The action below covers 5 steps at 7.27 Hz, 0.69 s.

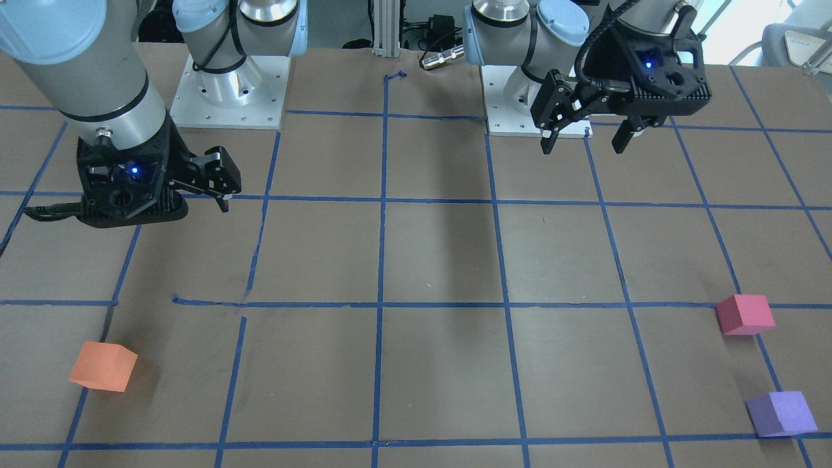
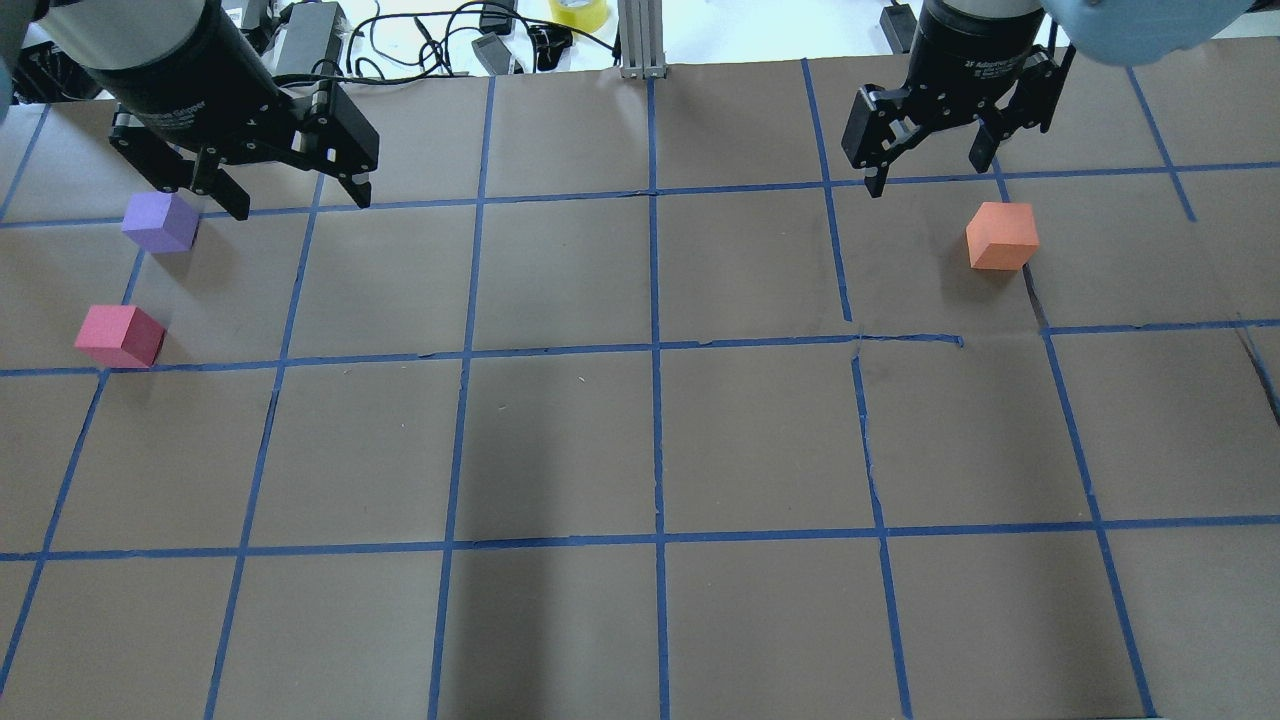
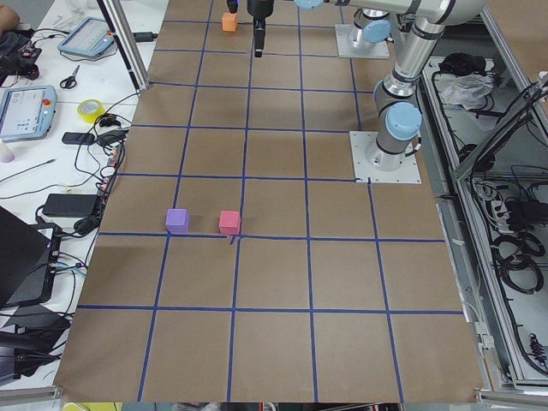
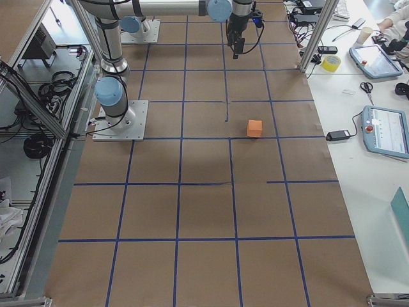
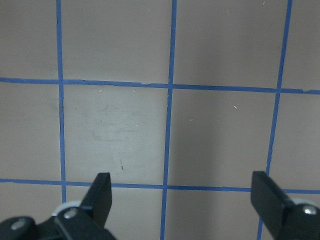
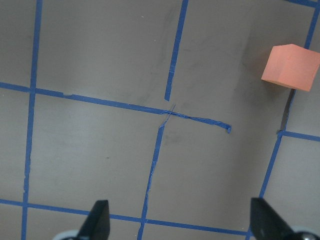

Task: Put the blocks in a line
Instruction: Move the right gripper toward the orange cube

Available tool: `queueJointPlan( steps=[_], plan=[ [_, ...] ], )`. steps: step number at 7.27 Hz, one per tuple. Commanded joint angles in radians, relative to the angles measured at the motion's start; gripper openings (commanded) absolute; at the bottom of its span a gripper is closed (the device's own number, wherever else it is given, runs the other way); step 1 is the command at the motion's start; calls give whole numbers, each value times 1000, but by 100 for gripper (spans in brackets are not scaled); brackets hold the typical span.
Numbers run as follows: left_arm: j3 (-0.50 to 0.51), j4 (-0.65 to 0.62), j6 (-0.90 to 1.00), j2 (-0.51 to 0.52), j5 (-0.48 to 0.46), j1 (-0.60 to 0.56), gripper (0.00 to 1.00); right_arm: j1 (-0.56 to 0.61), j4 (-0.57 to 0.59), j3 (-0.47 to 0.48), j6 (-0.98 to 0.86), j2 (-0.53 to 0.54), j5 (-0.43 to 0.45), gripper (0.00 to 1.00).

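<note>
Three foam cubes lie on the brown table. The orange block (image 2: 1002, 236) sits on the right side and shows in the right wrist view (image 6: 290, 67) at the upper right. The purple block (image 2: 160, 222) and the pinkish-red block (image 2: 119, 336) sit close together at the far left. My left gripper (image 2: 298, 200) hangs open and empty above the table, just right of the purple block. My right gripper (image 2: 935, 178) hangs open and empty above the table, short of and left of the orange block. The left wrist view shows only bare table between the open fingers (image 5: 102, 192).
Blue tape lines (image 2: 655, 345) divide the table into squares. The two arm bases (image 1: 231, 91) (image 1: 520, 97) stand at the robot's edge. Cables, a tape roll (image 2: 577, 12) and devices lie past the far edge. A metal post (image 2: 640, 40) stands at the far middle.
</note>
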State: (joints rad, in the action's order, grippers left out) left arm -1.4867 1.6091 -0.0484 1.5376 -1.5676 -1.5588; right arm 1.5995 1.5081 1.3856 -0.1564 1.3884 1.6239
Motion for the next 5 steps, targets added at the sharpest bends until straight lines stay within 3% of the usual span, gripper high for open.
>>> queueJointPlan(
  steps=[1,3,5],
  plan=[
    [0,0,-1,-1,1,3,100,0,7,1,8,-2,-51,100],
    [-1,0,1,-1,0,2,100,-1,20,1,8,-8,-45,100],
    [-1,0,1,-1,0,2,100,-13,140,7,11,-34,-32,100]
  ],
)
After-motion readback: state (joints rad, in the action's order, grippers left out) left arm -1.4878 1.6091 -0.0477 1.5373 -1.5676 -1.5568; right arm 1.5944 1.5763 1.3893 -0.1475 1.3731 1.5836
